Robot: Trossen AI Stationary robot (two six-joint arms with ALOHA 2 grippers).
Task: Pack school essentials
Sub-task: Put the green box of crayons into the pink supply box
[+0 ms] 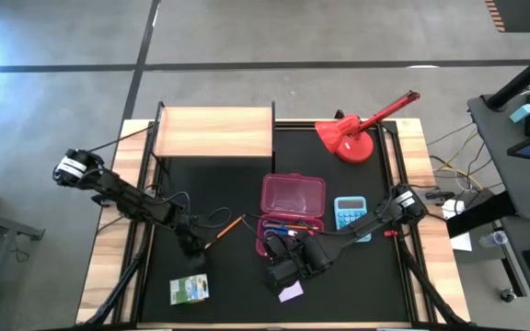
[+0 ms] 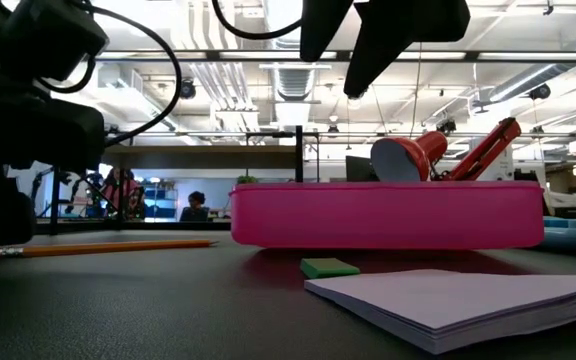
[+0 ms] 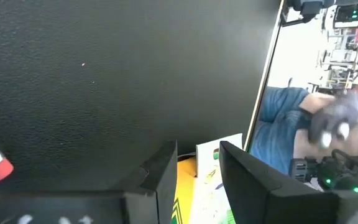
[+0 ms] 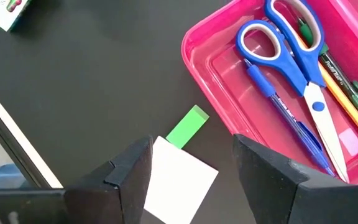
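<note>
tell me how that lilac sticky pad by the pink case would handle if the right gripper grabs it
The sticky-note pad looks thin and flat, so probably light and hard to get fingers under. It is stacked paper, likely to flex or fan. The right gripper, open above it, might just slide it.

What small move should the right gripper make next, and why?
Probably it should lower onto the lilac sticky-note pad and close. The right gripper hangs open just above the pad, which lies on the mat beside the green eraser, outside the pink case where the scissors already lie.
</note>
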